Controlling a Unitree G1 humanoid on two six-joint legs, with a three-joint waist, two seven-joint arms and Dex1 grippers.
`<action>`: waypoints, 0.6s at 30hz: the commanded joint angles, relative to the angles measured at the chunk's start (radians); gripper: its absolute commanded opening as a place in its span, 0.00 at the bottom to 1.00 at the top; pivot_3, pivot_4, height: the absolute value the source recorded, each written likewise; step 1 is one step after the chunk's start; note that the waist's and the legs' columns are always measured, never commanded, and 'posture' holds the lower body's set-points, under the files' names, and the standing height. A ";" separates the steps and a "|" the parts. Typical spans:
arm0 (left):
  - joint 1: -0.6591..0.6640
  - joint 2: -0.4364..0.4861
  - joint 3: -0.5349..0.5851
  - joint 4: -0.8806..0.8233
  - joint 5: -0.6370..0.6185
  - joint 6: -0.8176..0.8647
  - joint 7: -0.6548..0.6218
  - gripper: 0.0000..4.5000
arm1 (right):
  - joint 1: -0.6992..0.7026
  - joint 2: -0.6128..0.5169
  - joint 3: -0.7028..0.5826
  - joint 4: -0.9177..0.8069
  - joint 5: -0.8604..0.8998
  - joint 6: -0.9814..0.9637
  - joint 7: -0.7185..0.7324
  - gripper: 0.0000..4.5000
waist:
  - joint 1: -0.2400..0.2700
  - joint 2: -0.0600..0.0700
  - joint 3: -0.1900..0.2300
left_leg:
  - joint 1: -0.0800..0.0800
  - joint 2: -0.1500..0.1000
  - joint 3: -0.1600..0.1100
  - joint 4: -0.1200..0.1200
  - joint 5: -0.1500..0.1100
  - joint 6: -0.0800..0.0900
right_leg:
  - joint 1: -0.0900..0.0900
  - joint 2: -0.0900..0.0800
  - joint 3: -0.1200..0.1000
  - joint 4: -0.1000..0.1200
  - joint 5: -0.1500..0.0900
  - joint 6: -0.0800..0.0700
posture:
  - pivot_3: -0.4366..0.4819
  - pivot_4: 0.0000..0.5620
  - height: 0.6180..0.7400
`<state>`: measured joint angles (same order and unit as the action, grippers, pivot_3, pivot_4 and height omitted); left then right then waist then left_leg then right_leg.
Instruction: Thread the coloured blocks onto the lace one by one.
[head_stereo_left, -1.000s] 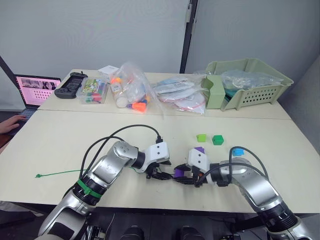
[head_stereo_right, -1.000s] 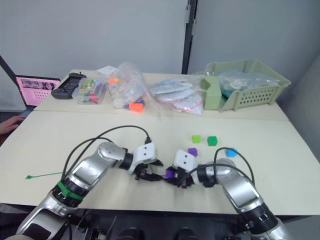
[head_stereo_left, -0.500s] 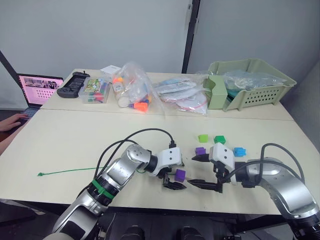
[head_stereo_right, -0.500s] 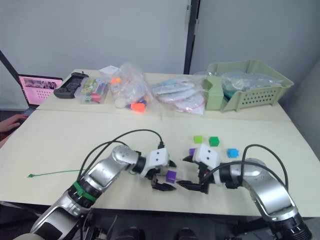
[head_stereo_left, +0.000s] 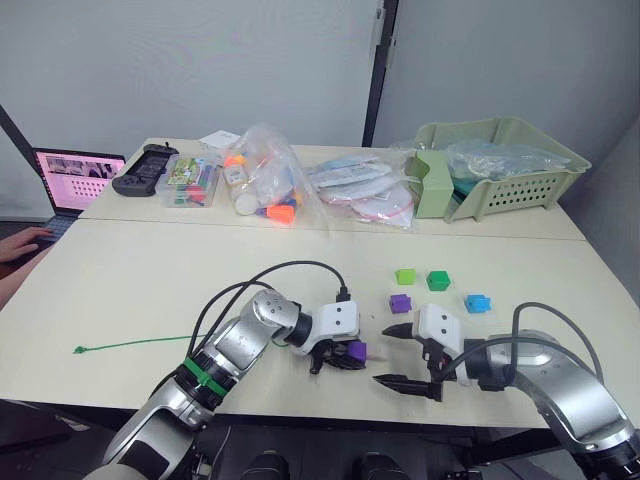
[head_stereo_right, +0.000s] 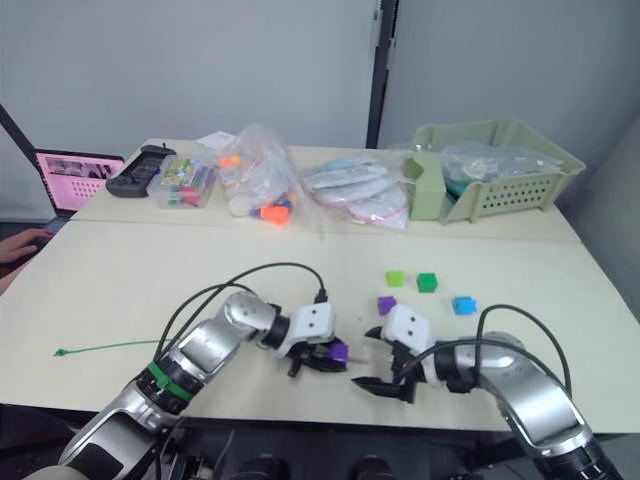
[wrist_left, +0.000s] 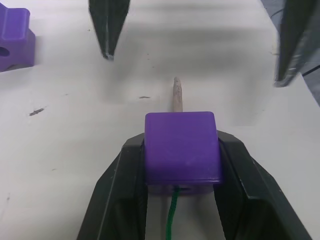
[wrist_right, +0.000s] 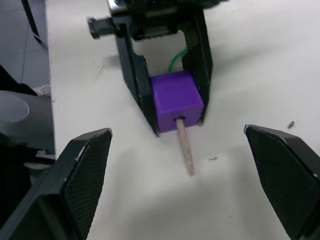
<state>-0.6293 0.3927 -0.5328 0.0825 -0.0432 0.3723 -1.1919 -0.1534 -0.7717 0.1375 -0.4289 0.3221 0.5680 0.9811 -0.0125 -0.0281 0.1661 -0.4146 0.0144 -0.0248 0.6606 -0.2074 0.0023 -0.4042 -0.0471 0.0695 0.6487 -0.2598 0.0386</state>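
Note:
My left gripper (head_stereo_left: 345, 356) is shut on a purple block (wrist_left: 182, 150) just above the table near its front edge. The lace's stiff pale tip (wrist_left: 177, 95) pokes out of the block's far side, and the green lace (head_stereo_left: 140, 343) trails left across the table to its knot. My right gripper (head_stereo_left: 387, 356) stands open a short way to the right, its fingers (wrist_right: 85, 170) spread wide and facing the tip (wrist_right: 185, 147). Behind them lie a second purple block (head_stereo_left: 400, 302), a lime green block (head_stereo_left: 404, 275), a dark green block (head_stereo_left: 436, 280) and a blue block (head_stereo_left: 477, 303).
At the table's back stand a green basket (head_stereo_left: 500, 165), plastic bags of toys (head_stereo_left: 270, 185), a clear box (head_stereo_left: 190, 182) and a black device (head_stereo_left: 142, 168). A laptop (head_stereo_left: 75, 180) and a person's hand (head_stereo_left: 20, 243) are at the far left.
A second ago both grippers met at the purple block. The right gripper has let go, opened and drawn back right. The left gripper has shut on the block, with the lace tip through it.

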 joint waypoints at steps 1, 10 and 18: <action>0.001 0.001 0.003 -0.031 -0.009 -0.009 -0.014 0.27 | -0.027 0.005 0.009 0.024 -0.021 -0.040 -0.003 1.00 | 0.000 0.000 0.000 | 0.000 0.000 0.000 0.000 0.000 0.000 | 0.000 0.000 0.000 0.000 0.000 0.000 | 0.48 0.27 1.00; 0.008 0.008 0.001 -0.051 -0.007 0.006 -0.017 0.27 | -0.052 0.018 0.063 0.084 -0.061 -0.086 0.012 0.52 | 0.000 0.000 0.000 | 0.000 0.000 0.000 0.000 0.000 0.000 | 0.000 0.000 0.000 0.000 0.000 0.000 | 0.48 0.27 1.00; 0.010 0.015 0.003 -0.065 -0.008 0.017 -0.021 0.27 | -0.055 0.036 0.092 0.106 -0.088 -0.100 0.014 0.00 | 0.000 0.000 0.000 | 0.000 0.000 0.000 0.000 0.000 0.000 | 0.000 0.000 0.000 0.000 0.000 0.000 | 0.48 0.27 1.00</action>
<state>-0.6198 0.4106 -0.5316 0.0533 -0.0407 0.3883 -1.2022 -0.1912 -0.7355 0.2383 -0.3163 0.2398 0.4849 1.0013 -0.0127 -0.0280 0.1661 -0.4144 0.0146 -0.0249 0.6606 -0.2074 0.0023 -0.4041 -0.0470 0.0695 0.6487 -0.2598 0.0386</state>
